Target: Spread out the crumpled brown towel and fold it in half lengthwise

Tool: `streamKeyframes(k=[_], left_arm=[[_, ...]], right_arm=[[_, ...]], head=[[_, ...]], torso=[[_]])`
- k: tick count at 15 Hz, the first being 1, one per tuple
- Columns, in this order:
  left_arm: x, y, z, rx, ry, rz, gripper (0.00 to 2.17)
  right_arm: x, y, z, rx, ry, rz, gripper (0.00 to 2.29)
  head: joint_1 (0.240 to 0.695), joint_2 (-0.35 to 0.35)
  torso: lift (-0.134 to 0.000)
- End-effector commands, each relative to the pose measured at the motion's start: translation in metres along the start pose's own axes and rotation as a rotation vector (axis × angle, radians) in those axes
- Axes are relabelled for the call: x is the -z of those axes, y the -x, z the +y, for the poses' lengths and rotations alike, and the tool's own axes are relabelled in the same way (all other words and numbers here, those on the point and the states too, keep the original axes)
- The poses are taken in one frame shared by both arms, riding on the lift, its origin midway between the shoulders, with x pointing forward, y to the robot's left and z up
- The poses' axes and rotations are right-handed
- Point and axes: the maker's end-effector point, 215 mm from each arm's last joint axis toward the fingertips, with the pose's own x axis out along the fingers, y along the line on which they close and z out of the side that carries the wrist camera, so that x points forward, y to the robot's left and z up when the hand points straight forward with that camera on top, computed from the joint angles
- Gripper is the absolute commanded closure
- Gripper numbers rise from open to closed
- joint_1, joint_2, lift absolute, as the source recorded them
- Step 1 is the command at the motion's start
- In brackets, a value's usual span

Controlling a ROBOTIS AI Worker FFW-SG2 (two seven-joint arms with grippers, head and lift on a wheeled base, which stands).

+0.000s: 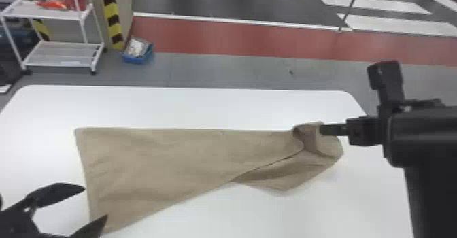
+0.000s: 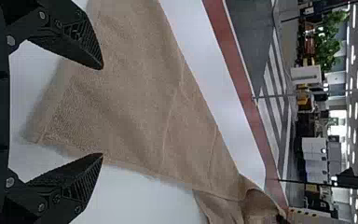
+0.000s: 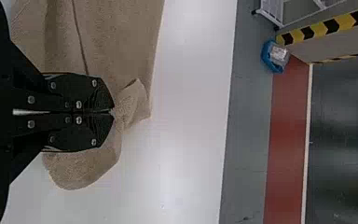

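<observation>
White round-cornered table (image 1: 234, 108) under the brown cloth towel (image 1: 170, 155); red floor strip (image 1: 238, 38) beyond the towel, white metal shelf trolley (image 1: 57, 13) and blue plastic bin (image 1: 134, 60) past its far side, toward the left. Towel lying across the table, broad at the left end, mostly flat there with light wrinkles. Far edge fairly straight; near edge slanting, with a lower layer poking out at the right. Right end curled over and bunched. Black two-fingered left gripper (image 2: 103, 112) at the towel's near left corner, fingers wide apart, holding nothing. Black two-fingered right gripper (image 3: 113, 112) at the towel's bunched right end, fingers pressed together, apparently pinching cloth. Progress: judged past halfway, left part laid out, layers overlapping as if partly folded. Left to do: open out the curled right end, line up near edges, finish and flatten the lengthwise fold.
</observation>
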Motion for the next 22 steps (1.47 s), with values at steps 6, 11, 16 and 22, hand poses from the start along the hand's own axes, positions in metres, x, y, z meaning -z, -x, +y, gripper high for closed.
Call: streamKeyframes(k=[6, 11, 16, 22], left_arm=[[0.012, -0.013, -0.032, 0.069, -0.004, 0.052, 0.33], [0.028, -0.028, -0.035, 0.081, 0.015, 0.101, 0.42], [0.037, -0.029, -0.036, 0.096, 0.022, 0.128, 0.63], [0.050, -0.022, -0.031, 0.094, 0.060, 0.160, 0.64]], right_arm=[[-0.015, -0.003, 0.003, -0.004, 0.004, -0.009, 1.63], [-0.006, -0.004, 0.001, -0.004, -0.006, 0.003, 1.63], [-0.005, -0.002, -0.003, 0.000, -0.015, 0.000, 1.63], [-0.007, -0.003, -0.001, -0.001, -0.017, -0.003, 1.63]], head=[[0.695, -0.163], [0.695, -0.183], [0.695, -0.191], [0.695, -0.186]], torso=[[-0.124], [-0.124], [-0.124], [-0.124]])
